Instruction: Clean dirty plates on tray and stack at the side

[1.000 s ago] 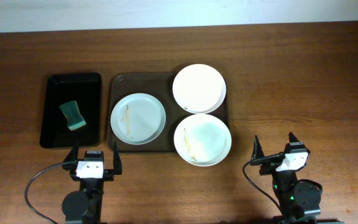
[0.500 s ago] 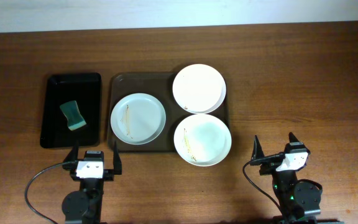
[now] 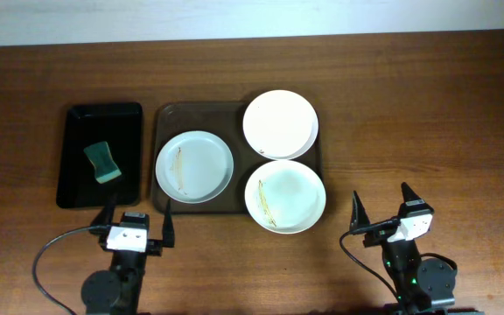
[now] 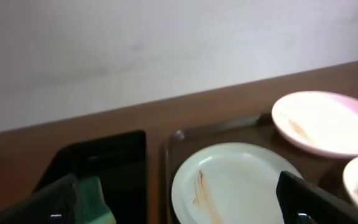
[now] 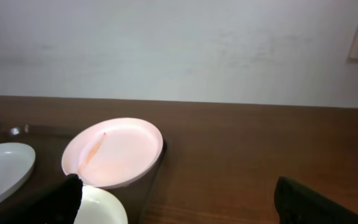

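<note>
1. The tray [image 3: 201,115] lies mid-surface and carries all three plates [image 3: 194,166].
2. The plates are rigid, light, and probably slick and breakable; pinch the raised rim.
3. The left end effector [image 3: 136,213] and right end effector [image 3: 381,194] are both spread and empty, short of the tray.

Brown wooden table [image 3: 427,105]; brown tray [image 3: 169,118] at centre; black tray [image 3: 77,184] just beside, on left.

The left arm [image 3: 110,289] and right arm [image 3: 420,278] are showing round black bodies. The left claw [image 3: 138,214] and right claw [image 3: 380,194] are each wearing a white block [image 3: 128,234] with small dark dots, between two black pointed fingers [image 3: 167,220]. A thin black cable [image 3: 49,260] is looping beside each.
</note>
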Controlling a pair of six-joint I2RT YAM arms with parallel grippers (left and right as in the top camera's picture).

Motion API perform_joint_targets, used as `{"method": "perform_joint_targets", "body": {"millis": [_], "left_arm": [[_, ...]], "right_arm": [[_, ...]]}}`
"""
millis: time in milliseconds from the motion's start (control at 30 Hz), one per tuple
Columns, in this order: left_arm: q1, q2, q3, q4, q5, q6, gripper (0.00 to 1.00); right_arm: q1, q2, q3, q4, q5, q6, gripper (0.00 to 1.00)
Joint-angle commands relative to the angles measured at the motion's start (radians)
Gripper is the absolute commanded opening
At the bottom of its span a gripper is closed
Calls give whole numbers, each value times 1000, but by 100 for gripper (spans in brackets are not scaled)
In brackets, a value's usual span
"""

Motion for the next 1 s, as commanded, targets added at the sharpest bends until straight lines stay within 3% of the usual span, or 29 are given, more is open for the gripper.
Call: {"method": "perform_joint_targets", "body": {"millis": [0, 100, 167, 400, 500, 633, 667, 767, 900, 967], "left_arm": [[-5, 116, 175, -40, 24, 13, 99], [-5, 298, 352, -103, 18, 13, 99], [-4, 490, 531, -185, 18, 12, 99], [-4, 1106, 1228, -669, 54, -14, 99], [-4, 1279, 1340, -769, 235, -14, 99], [-4, 1424, 1339, -803, 475, -14, 99], [-4, 1455, 1339, -783, 444, -45, 99], [58, 1566, 1339, -867, -154, -589, 98], [115, 1672, 1338, -845, -299, -618, 96], [140, 1713, 1338, -814, -317, -618, 77]], "right_arm": [[-6, 7, 111, 5, -13, -1, 98], [-6, 84, 241, -34, -13, -5, 98], [-6, 228, 403, -136, -14, -5, 99], [-6, 906, 1103, -653, -40, -5, 98], [-6, 1147, 1342, -869, -47, -4, 98], [-6, 1335, 1369, -809, -267, 49, 98], [-6, 1356, 1369, -800, -287, 51, 98], [5, 1402, 1368, -767, -274, 139, 99], [174, 1515, 1368, -743, -84, 264, 96], [291, 1591, 1368, -694, -43, 268, 96]]}}
